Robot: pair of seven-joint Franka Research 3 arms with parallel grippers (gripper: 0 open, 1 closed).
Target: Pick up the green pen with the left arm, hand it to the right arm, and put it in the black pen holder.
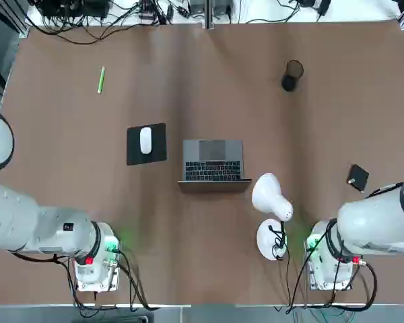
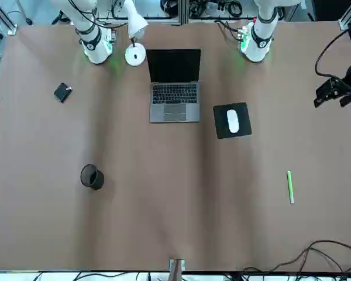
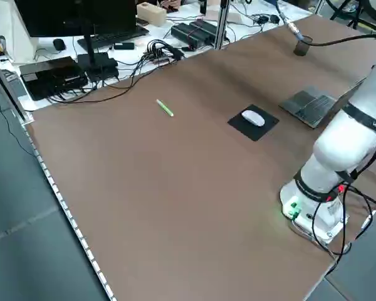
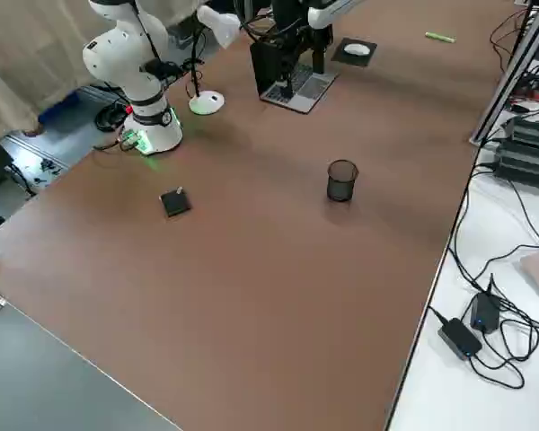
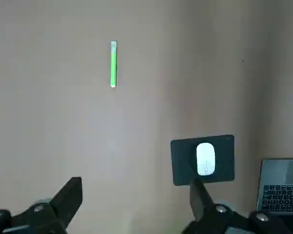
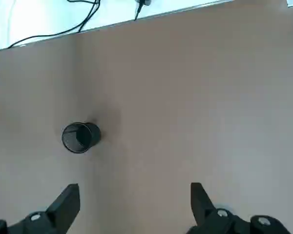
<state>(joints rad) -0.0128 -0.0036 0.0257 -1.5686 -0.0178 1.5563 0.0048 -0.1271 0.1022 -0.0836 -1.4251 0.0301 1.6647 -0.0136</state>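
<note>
Pen [image 1: 101,79] flat on bench [image 1: 202,222], far left, well apart from mouse pad [image 1: 146,144]. Holder [image 1: 292,74] upright, far right. Left pincer [image 5: 132,204] wide, raised, empty. Right pincer [image 6: 134,202] wide, raised above bench near holder.

In the top view my left arm [image 1: 34,225] is cut by the edge at 9 o'clock and my right arm [image 1: 380,225] at 3 o'clock, so neither pincer shows there. In the front view my left gripper [image 2: 333,93] is half cut at 3 o'clock. The inside of the black pen holder [image 1: 291,75] is empty.
</note>
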